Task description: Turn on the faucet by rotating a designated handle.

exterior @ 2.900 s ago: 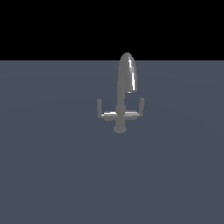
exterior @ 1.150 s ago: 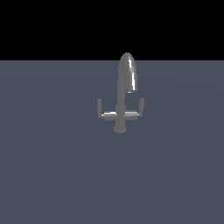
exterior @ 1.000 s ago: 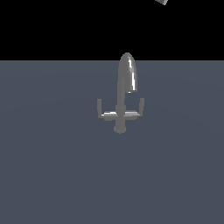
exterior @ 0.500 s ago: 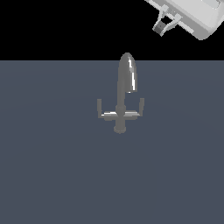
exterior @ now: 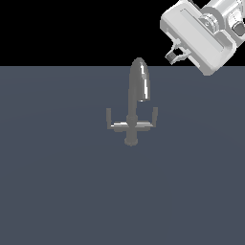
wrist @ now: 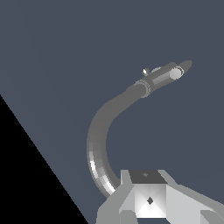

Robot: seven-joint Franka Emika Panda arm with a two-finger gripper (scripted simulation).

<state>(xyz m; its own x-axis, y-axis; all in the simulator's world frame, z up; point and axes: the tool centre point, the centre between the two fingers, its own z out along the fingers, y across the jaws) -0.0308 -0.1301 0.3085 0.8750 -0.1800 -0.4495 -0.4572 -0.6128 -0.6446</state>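
The faucet stands in the middle of the exterior view, dark-grey and shiny, with a tall arched spout, a short crossbar and a round base. Two thin levers alike tip the crossbar: one handle on the exterior view's left, the other on its right. I cannot tell which is the designated one. My gripper hangs high at the exterior view's upper right, well apart from the faucet, fingers together and holding nothing. In the wrist view the curved spout runs from the gripper away to the crossbar end.
A flat dark blue-grey floor bears the faucet. The white arm wrist fills the exterior view's upper right corner. Black background lies beyond the floor's far edge.
The arm has come into the exterior view from the upper right corner and moved down and leftward toward the faucet. The faucet and its levers have not moved.
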